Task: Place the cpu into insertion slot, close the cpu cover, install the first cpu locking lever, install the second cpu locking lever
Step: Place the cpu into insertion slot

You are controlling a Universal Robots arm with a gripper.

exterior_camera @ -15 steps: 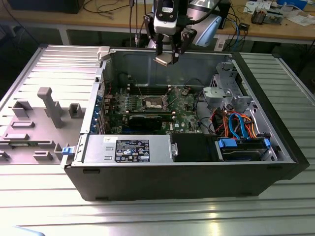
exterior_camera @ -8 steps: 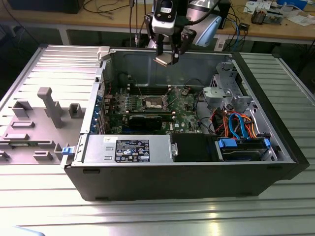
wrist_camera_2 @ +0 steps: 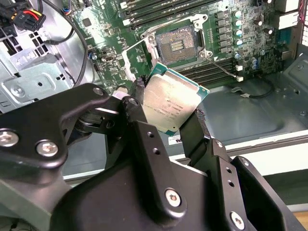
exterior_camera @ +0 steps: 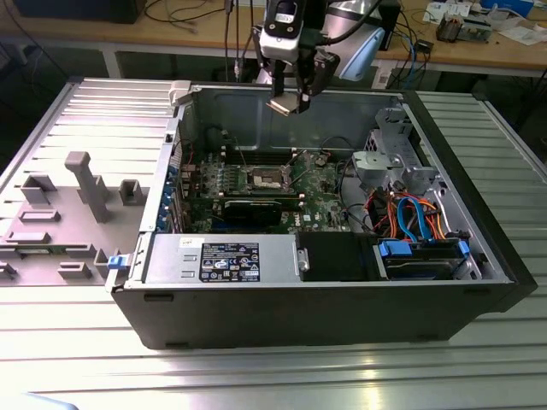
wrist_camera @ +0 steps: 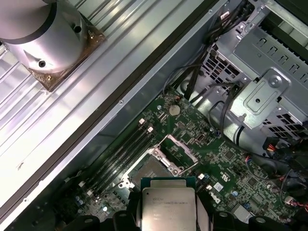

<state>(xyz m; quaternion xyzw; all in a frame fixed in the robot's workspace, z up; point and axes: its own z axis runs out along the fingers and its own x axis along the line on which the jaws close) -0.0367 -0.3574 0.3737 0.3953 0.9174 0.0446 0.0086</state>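
Observation:
My gripper point(exterior_camera: 288, 104) is shut on the cpu point(exterior_camera: 286, 106), a small square chip with a silvery face, and holds it in the air above the open computer case. In both wrist views black fingers point(wrist_camera_2: 136, 113) clamp two opposite edges of the cpu point(wrist_camera_2: 173, 103) point(wrist_camera: 168, 207). The insertion slot point(wrist_camera_2: 175, 44) point(wrist_camera: 153, 171) point(exterior_camera: 267, 178) lies bare on the green board below the chip, well apart from it. The cpu cover point(wrist_camera_2: 134, 58) point(wrist_camera: 177, 153), a silvery frame, stands tipped up beside the slot. A thin lever wire point(wrist_camera_2: 220, 66) sticks out past the slot's corner.
Long memory slots point(wrist_camera_2: 211, 72) run beside the socket. A black graphics card point(exterior_camera: 256, 207), the labelled power supply box point(exterior_camera: 222, 259), a metal drive cage point(exterior_camera: 389, 162) and a bundle of cables point(exterior_camera: 410, 218) crowd the case. A grey fixture plate point(exterior_camera: 77, 188) lies at the exterior view's left.

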